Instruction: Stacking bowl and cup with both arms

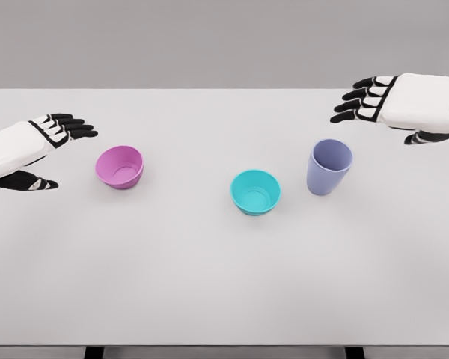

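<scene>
1. While all 3 vessels stand upright and apart on the white table (pixel 209 284), neither hand touches any of them.
2. At the left sits the pink bowl (pixel 120 167), its mouth facing up and its inside bare.
3. Near the middle, a little closer to the camera, stands the teal bowl (pixel 256 191), also mouth up with nothing in it.
4. Just to the right of the teal bowl and slightly farther back stands the lavender cup (pixel 329 166), taller than both bowls, with a clear gap between it and the teal bowl.
5. Entering from the left edge, the left hand (pixel 45 146) hovers beside the pink bowl, near it but not in contact; its black fingers (pixel 73 127) reach out straight toward the right, the thumb held lower and apart, and it grips nothing.
6. Coming in from the right edge, the right hand (pixel 393 105) hangs above and to the right of the lavender cup, its fingers (pixel 355 101) stretched out toward the left, thumb set off below, holding nothing.
</scene>
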`<state>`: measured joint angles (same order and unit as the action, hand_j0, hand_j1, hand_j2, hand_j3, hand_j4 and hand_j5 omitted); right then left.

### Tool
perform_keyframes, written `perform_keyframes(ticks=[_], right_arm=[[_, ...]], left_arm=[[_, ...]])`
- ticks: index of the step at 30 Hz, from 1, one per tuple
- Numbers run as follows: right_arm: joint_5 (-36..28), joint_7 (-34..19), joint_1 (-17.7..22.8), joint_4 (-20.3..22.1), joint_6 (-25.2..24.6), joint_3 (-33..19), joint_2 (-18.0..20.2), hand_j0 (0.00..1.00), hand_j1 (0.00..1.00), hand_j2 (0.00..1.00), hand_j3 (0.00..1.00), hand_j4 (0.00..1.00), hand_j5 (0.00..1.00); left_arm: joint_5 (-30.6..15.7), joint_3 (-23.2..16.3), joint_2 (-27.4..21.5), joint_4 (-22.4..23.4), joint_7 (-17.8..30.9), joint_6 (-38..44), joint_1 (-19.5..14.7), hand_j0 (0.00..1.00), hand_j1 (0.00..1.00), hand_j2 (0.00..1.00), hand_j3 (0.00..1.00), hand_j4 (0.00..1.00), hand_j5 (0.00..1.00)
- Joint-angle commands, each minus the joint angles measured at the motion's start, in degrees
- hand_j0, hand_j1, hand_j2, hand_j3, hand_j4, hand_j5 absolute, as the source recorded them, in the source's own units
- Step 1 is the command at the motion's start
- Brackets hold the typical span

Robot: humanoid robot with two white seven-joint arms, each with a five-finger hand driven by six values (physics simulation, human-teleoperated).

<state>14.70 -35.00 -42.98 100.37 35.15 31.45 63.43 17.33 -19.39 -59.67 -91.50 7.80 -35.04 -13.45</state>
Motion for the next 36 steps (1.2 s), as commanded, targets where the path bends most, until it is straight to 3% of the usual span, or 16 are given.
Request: perform_keyframes(ticks=[1, 5, 6, 9, 12, 14, 19, 21, 23, 25, 33, 35, 36], right_arm=[[-0.8, 0.0, 0.0, 0.2, -0.2, -0.3, -0.1, 1.00, 1.00, 1.00, 1.00, 1.00, 1.00], [-3.5, 0.0, 0.1, 0.2, -0.2, -0.7, -2.2, 1.00, 1.00, 1.00, 1.00, 1.00, 1.00], [-3.5, 0.0, 0.4, 0.2, -0.2, -0.7, -3.5, 1.00, 1.00, 1.00, 1.00, 1.00, 1.00], [-3.6, 0.0, 0.0, 0.2, -0.2, -0.7, -2.7, 1.00, 1.00, 1.00, 1.00, 1.00, 1.00], [-3.7, 0.0, 0.0, 0.2, -0.2, -2.5, -2.6, 1.00, 1.00, 1.00, 1.00, 1.00, 1.00], [-3.5, 0.0, 0.0, 0.2, -0.2, -3.0, -2.3, 1.00, 1.00, 1.00, 1.00, 1.00, 1.00], [-3.7, 0.0, 0.2, 0.2, -0.2, -4.1, 2.1, 1.00, 1.00, 1.00, 1.00, 1.00, 1.00], [-3.8, 0.0, 0.2, 0.2, -0.2, -4.2, 2.6, 1.00, 1.00, 1.00, 1.00, 1.00, 1.00], [-3.8, 0.0, 0.2, 0.1, -0.2, -4.7, 3.1, 1.00, 1.00, 1.00, 1.00, 1.00, 1.00], [-3.8, 0.0, 0.2, 0.1, -0.2, -4.7, 3.0, 1.00, 1.00, 1.00, 1.00, 1.00, 1.00], [-4.4, 0.0, 0.7, 0.2, -0.2, -4.5, 2.3, 1.00, 1.00, 1.00, 1.00, 1.00, 1.00], [-5.4, 0.0, 0.8, 0.1, -0.2, -5.2, 2.1, 1.00, 1.00, 1.00, 1.00, 1.00, 1.00], [-7.1, 0.0, 0.8, 0.1, -0.2, -5.5, -0.1, 1.00, 1.00, 1.00, 1.00, 1.00, 1.00]], left_arm=[[-0.4, 0.1, -0.1, 0.0, 0.0, 0.0, 0.0, 1.00, 1.00, 1.00, 1.00, 1.00, 1.00], [-0.4, 0.7, -0.1, 0.2, 2.1, 0.0, 0.0, 1.00, 1.00, 1.00, 1.00, 1.00, 1.00], [-0.5, 2.2, 0.1, 0.2, 6.5, 0.0, 0.0, 1.00, 1.00, 1.00, 1.00, 1.00, 1.00], [-1.4, 8.0, 1.0, 0.3, 19.4, 0.0, 0.0, 1.00, 1.00, 1.00, 1.00, 1.00, 1.00], [-1.9, 9.1, 1.0, -0.3, 27.2, 0.0, -1.0, 1.00, 1.00, 1.00, 1.00, 1.00, 1.00], [-2.7, 11.2, 1.1, -0.6, 27.2, 0.0, -1.2, 1.00, 1.00, 1.00, 1.00, 1.00, 1.00], [-4.2, 9.2, 1.8, -5.7, 27.2, 0.0, -4.0, 1.00, 1.00, 1.00, 1.00, 1.00, 1.00], [-3.7, 4.1, 1.8, -6.6, 27.2, 0.0, -8.2, 1.00, 1.00, 1.00, 1.00, 1.00, 1.00], [-3.4, -4.9, 1.8, -6.6, 27.2, 5.5, -15.2, 1.00, 1.00, 1.00, 1.00, 1.00, 1.00], [-4.1, -10.4, 1.8, -6.6, 27.2, 10.8, -19.1, 1.00, 1.00, 1.00, 1.00, 1.00, 1.00], [-5.4, -27.3, 2.8, -5.9, 27.2, 22.6, -30.0, 1.00, 1.00, 1.00, 1.00, 1.00, 1.00], [-5.6, -29.6, 2.8, -5.9, 27.2, 23.5, -31.6, 1.00, 1.00, 1.00, 1.00, 1.00, 1.00], [-5.7, -31.4, 2.8, -5.9, 27.2, 23.6, -32.9, 1.00, 1.00, 1.00, 1.00, 1.00, 1.00]])
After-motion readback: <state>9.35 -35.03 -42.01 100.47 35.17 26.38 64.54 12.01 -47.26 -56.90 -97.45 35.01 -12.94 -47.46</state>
